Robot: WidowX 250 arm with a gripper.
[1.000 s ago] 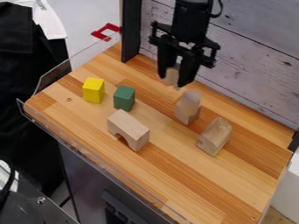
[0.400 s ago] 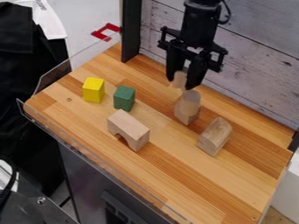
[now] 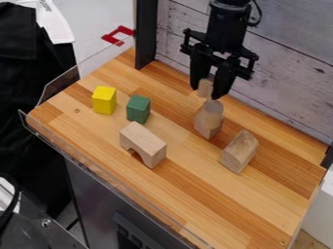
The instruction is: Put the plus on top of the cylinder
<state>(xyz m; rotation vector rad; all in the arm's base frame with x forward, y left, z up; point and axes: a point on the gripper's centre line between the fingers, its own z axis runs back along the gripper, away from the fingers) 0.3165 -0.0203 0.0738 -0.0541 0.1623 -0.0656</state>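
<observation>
My gripper (image 3: 211,92) hangs at the upper right of the work surface, shut on a small pale wooden piece (image 3: 205,88) that shows between its fingers. Whether that piece is a plus shape I cannot tell. Just below it stands an upright, pale wooden cylinder (image 3: 211,111) on top of a wooden block (image 3: 206,128). The held piece is right above the cylinder's top, at its back left; whether they touch is not clear.
A yellow block (image 3: 104,100) and a green block (image 3: 138,109) stand on the left of the wooden table (image 3: 214,209). A wooden arch (image 3: 144,143) lies in front, a grooved wooden block (image 3: 239,151) to the right. A plank wall (image 3: 286,63) rises behind.
My gripper has moved to the right with the small piece in it, so the piece is now close over the cylinder. The blocks on the table have not moved.
</observation>
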